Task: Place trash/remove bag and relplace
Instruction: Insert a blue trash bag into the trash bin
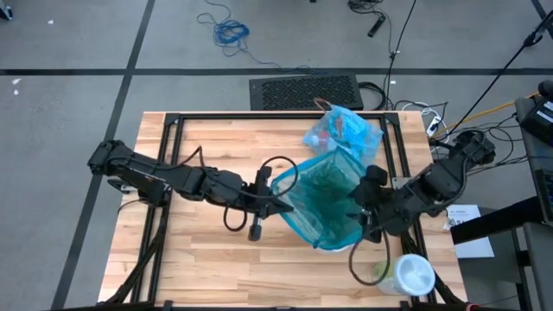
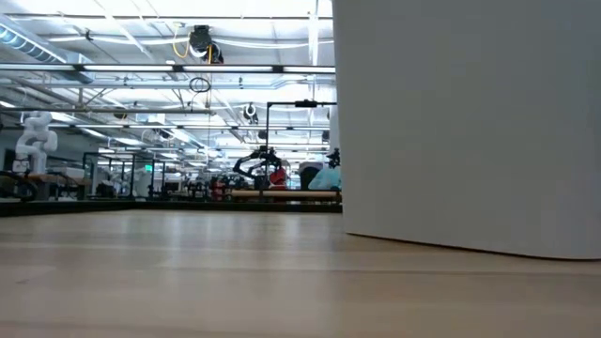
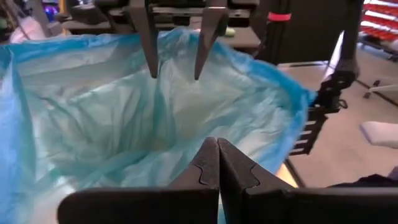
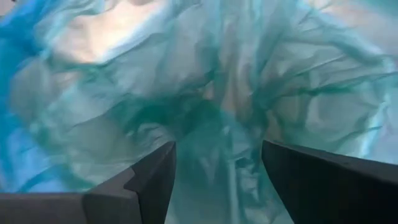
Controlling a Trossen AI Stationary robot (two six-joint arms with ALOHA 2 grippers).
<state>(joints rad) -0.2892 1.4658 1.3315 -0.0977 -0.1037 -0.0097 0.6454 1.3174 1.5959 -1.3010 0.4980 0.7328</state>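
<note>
**Both arms at the fresh liner's mouth**

The left gripper, jaws pressed together, seemingly pinches the left rim of the thin translucent light-blue plastic bin liner, keeping its mouth spread. The right gripper stands wide at the right rim. A knotted blue bag lies beyond, on the pale wooden slat table; grey floor surrounds.

dark jointed arms, looping black cables

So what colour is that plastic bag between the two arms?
The bag is translucent light blue, tinged teal inside; the left wrist view shows it best.
</note>
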